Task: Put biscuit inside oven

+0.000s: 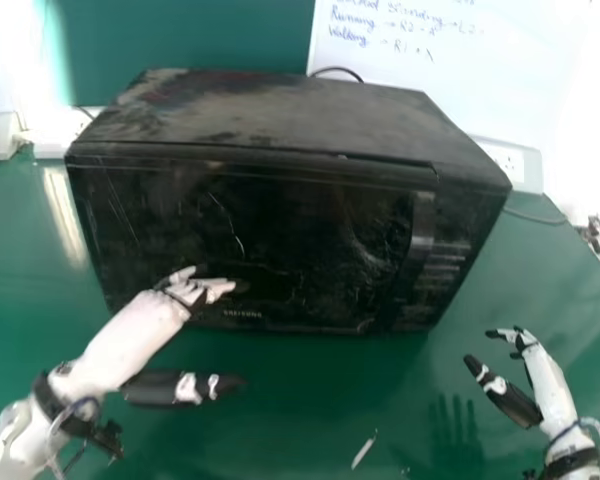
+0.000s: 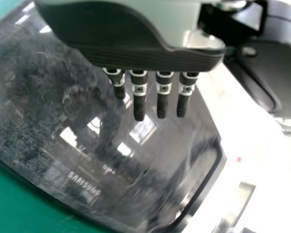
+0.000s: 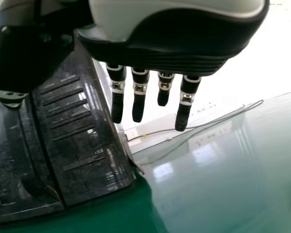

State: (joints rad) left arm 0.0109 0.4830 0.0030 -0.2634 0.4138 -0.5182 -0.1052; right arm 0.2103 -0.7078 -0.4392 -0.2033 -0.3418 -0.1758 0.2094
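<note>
The black oven stands on the green table, its door closed and its handle at the door's right side. In front of the door's lower left part is my left hand, its fingers straight and nothing held. The left wrist view has the left hand with fingers extended before the oven door. My right hand is apart from the oven, to the right of its front, open. In the right wrist view the right hand has straight fingers beside the oven's button side. I see no biscuit.
A small white stick-like piece lies on the green table near the front. Power sockets and a cable are behind the oven on the right, with another socket box at the left. A whiteboard with writing stands behind.
</note>
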